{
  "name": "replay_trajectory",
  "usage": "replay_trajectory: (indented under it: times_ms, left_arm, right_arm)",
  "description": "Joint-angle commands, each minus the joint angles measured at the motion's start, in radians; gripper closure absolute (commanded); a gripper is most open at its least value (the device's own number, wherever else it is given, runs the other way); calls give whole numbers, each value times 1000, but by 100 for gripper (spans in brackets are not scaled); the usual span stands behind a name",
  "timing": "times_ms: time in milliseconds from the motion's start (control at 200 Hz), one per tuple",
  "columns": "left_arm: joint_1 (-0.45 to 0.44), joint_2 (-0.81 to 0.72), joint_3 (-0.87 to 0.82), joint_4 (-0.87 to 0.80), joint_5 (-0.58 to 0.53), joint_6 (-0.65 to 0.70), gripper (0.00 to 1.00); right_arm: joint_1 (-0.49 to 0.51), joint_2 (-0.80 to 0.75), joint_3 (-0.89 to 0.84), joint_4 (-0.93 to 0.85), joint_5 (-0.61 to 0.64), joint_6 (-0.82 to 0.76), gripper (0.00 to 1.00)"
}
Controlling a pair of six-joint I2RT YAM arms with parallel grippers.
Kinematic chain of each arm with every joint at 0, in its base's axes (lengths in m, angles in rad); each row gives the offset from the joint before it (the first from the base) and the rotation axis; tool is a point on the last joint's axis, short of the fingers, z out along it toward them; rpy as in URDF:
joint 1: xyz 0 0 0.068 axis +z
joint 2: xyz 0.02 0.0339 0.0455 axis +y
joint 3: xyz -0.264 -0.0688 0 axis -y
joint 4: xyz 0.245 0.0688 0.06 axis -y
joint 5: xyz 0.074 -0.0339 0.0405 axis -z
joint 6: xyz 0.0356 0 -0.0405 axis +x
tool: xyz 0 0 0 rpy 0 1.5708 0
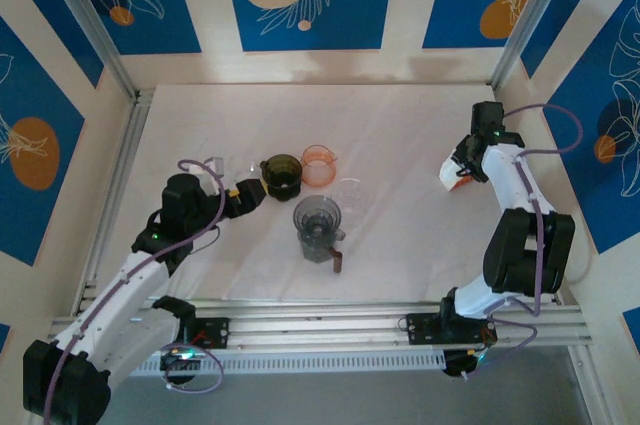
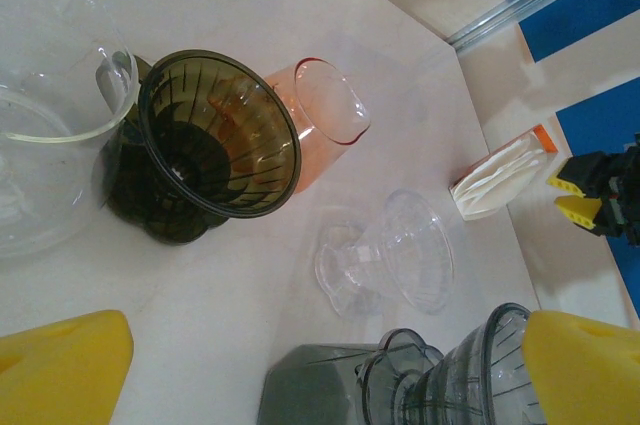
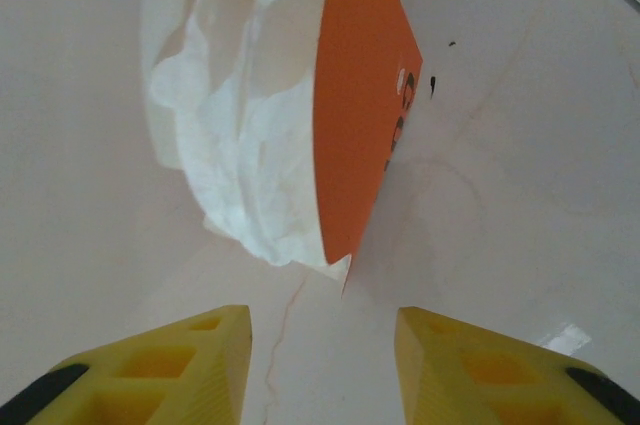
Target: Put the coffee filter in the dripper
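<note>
The grey dripper [image 1: 318, 220] is seen nearest the arm bases, about midway across the white table [image 1: 400, 115], and everything else is placed from it. Just to its left and slightly farther back, the left gripper [image 1: 252, 195] is held high over the table, its yellow fingers [image 2: 60, 370] spread wide with nothing between them. A clear dripper [image 2: 400, 260] is found just beyond the grey dripper, a little to its right. Farther back and to the left of the grey dripper, a dark olive dripper [image 2: 215, 140] is set with its mouth upward. A clear glass jug [image 2: 40, 185] is seen just beside the olive one, on the side away from the grey dripper. An orange glass jug is seen directly behind the grey dripper, just beside the olive one. Well to the right of the grey dripper and somewhat farther back, the coffee filter pack [image 3: 355, 95] is found on the table, apart from every dripper, with white filters [image 3: 230, 135] bulging from its orange card. The right gripper [image 3: 322, 330] is held over this pack. Its jaws are parted and nothing is clamped between them. The pack's lower corner is seen just ahead of the fingertips.
</note>
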State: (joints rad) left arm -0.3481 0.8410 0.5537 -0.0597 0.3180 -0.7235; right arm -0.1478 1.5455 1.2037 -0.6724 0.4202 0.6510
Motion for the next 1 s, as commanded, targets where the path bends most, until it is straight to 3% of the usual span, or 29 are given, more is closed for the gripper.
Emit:
replay_trajectory:
  times_ms: [0,525,995]
  left_arm:
    - [-4,7,-12,23,19,25,0]
    - [-2,44,-6,34,24,20,0]
    - [-2,50,-7,37,20,12,0]
  right_arm:
    - [-11,39,46,18,23,-38,59]
    - [-36,156,105,17,65,-145,66]
    - [-28,169,118,30,21,-262,92]
